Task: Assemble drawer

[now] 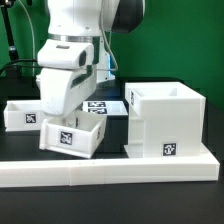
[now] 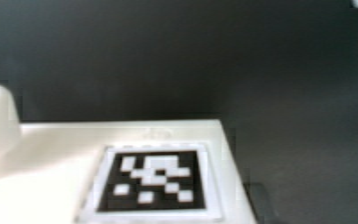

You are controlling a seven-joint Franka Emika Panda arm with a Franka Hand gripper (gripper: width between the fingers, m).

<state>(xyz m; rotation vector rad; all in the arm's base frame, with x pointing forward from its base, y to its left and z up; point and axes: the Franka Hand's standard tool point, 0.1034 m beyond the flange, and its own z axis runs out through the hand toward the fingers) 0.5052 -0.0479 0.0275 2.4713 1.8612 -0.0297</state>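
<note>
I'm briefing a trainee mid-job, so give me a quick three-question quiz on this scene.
1. True or false: the tall box stands at the exterior view's right.
2. The tray below the arm is: A level, B tilted, C upside down.
3. Fill in: the second tray lies at the exterior view's ___.
Key: 1 true; 2 B; 3 left.

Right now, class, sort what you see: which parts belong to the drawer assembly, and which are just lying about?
Drawer job: boxy shell, tilted tray, level tray at the exterior view's left.
Lying about: low L-shaped wall, marker board.
</note>
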